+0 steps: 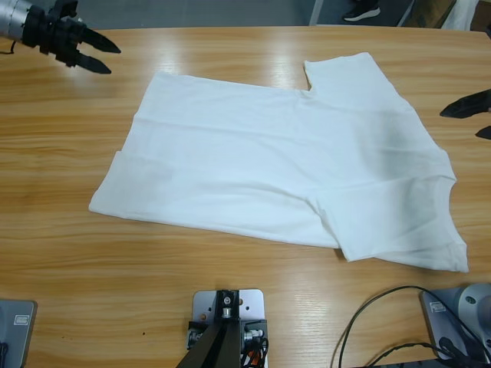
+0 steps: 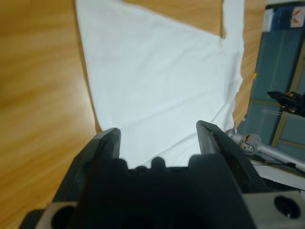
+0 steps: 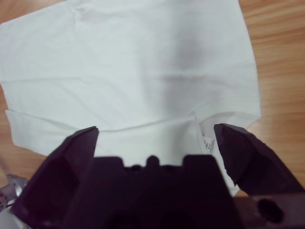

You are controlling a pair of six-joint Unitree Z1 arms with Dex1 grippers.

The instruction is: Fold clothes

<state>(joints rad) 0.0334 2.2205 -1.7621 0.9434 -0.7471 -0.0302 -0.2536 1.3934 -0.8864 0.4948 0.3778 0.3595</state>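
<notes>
High view: T-shirt [image 1: 291,169] flat, unfolded; left gripper [image 1: 96,52] and right gripper [image 1: 479,119] both agape, empty. Next, likely: seize an edge.

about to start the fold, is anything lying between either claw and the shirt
Nothing visible does. The white T-shirt lies flat on the wooden table, with only bare wood between it and the left claw and the right claw. Both claws are open and empty.
</notes>
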